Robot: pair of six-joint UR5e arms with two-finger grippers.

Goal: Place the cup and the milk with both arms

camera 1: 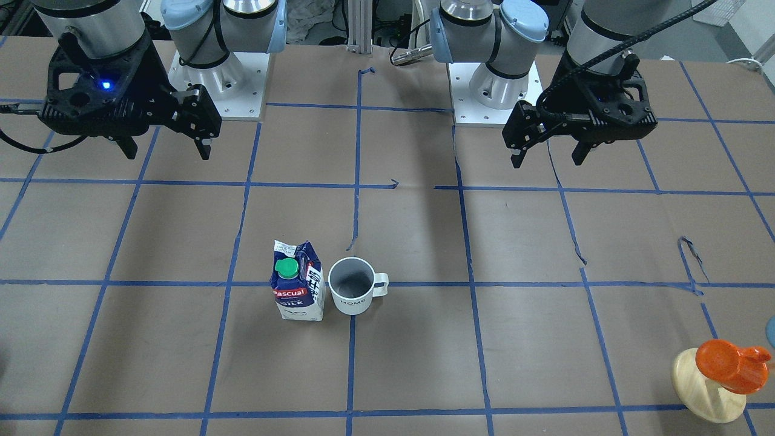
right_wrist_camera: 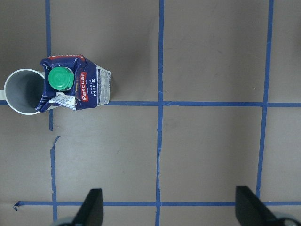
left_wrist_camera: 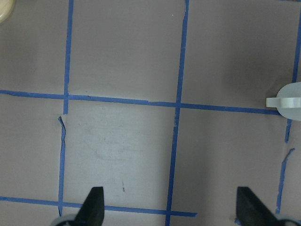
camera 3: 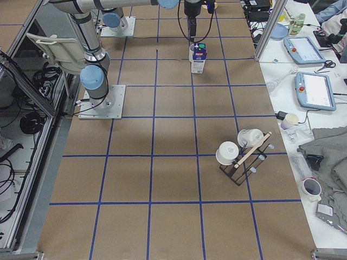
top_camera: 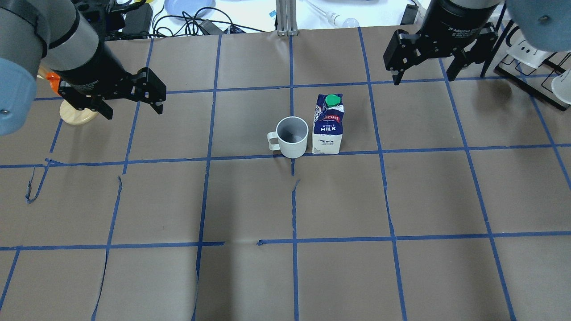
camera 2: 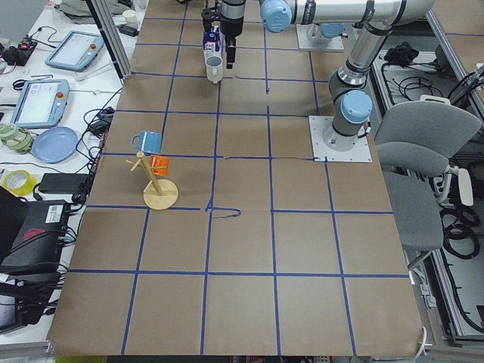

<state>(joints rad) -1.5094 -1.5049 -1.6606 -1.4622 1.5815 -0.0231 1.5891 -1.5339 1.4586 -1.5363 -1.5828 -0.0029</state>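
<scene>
The white cup (camera 1: 351, 295) (top_camera: 292, 137) stands upright near the table's middle, with its handle pointing to the robot's left. The blue and white milk carton (camera 1: 296, 289) (top_camera: 328, 125) with a green cap stands right beside it, on the robot's right. My left gripper (top_camera: 134, 112) (camera 1: 548, 156) hovers open and empty, well to the left of the cup. My right gripper (top_camera: 424, 78) (camera 1: 166, 150) hovers open and empty, to the right of the carton and nearer to me. The right wrist view shows the carton (right_wrist_camera: 77, 84) and the cup (right_wrist_camera: 21, 92). The left wrist view shows the cup's handle edge (left_wrist_camera: 288, 101).
An orange mug hangs on a wooden stand (camera 1: 720, 375) (top_camera: 76, 113) just beyond my left gripper, with a blue mug (camera 2: 147, 141) on it. A dark rack with white mugs (camera 3: 241, 154) stands at the table's right end. Blue tape lines grid the brown table (top_camera: 339, 200).
</scene>
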